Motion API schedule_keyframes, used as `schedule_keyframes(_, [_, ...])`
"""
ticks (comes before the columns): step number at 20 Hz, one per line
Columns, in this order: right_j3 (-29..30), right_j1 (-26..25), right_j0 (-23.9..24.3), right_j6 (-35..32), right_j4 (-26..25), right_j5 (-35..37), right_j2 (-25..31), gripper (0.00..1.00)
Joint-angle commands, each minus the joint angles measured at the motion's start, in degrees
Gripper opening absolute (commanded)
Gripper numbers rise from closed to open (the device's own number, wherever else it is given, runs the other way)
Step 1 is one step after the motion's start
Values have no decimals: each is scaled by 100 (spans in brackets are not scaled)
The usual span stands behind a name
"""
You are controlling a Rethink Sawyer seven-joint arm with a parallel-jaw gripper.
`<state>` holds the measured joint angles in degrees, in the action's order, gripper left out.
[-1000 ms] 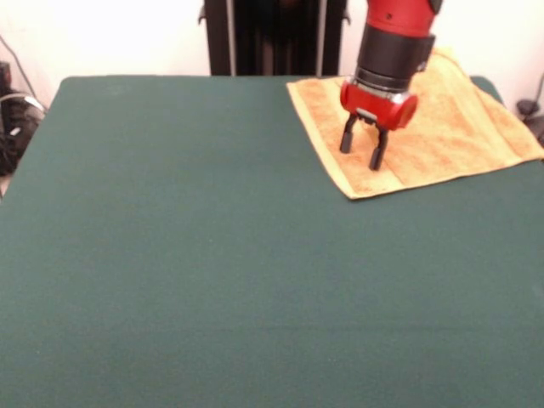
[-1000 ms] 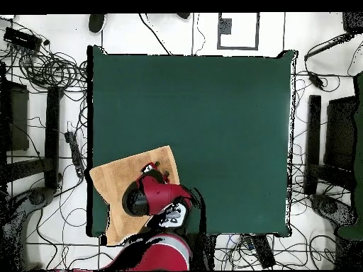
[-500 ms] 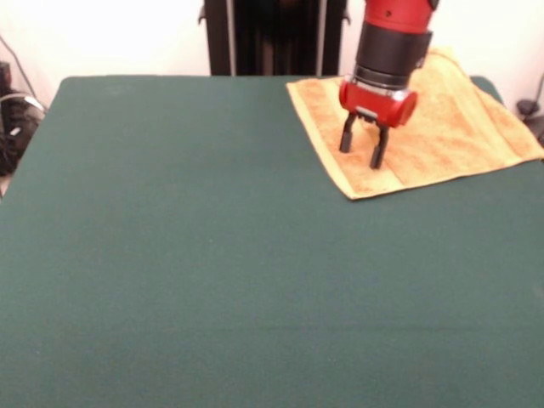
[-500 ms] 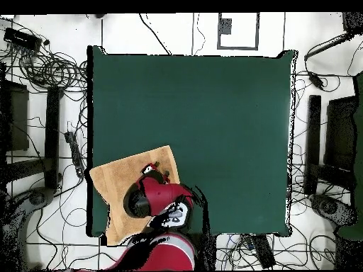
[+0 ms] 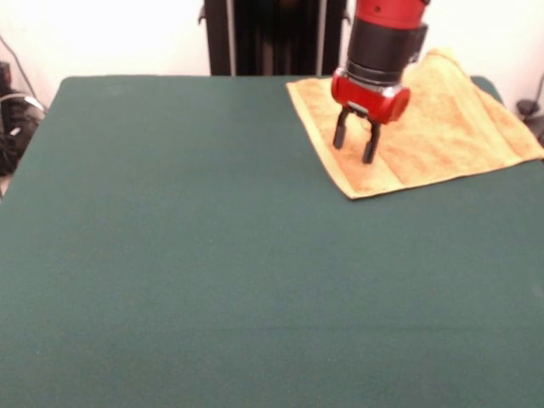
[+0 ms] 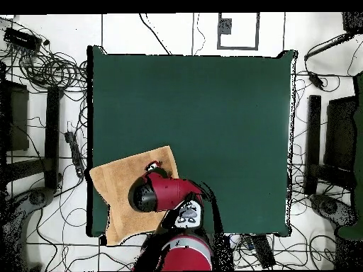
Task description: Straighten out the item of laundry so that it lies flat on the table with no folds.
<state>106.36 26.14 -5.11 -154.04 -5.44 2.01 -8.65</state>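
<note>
The item of laundry is a yellow-orange towel spread at the far right corner of the green table. Its right side runs over the table's edge, and a slight ridge shows near its far corner. In the overhead view the item of laundry lies at the table's lower left corner, partly under the arm. My gripper hangs open just above the towel's near-left part, its two black fingers apart and holding nothing. The red wrist hides the fingers from above.
Black posts stand behind the table at the far side. Cables and stands cover the floor around the table. The towel's left border carries a paler woven band.
The gripper has risen a little and shifted slightly left and toward the far side over the towel, staying open. The towel has not moved.
</note>
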Motion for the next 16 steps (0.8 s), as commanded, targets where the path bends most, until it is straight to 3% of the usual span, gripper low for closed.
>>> schedule_keyframes(1, [-450, 257, 115, 277, -107, 948, 691, 100])
schedule_keyframes(16, [-694, 769, 3, 328, -137, 1755, 732, 100])
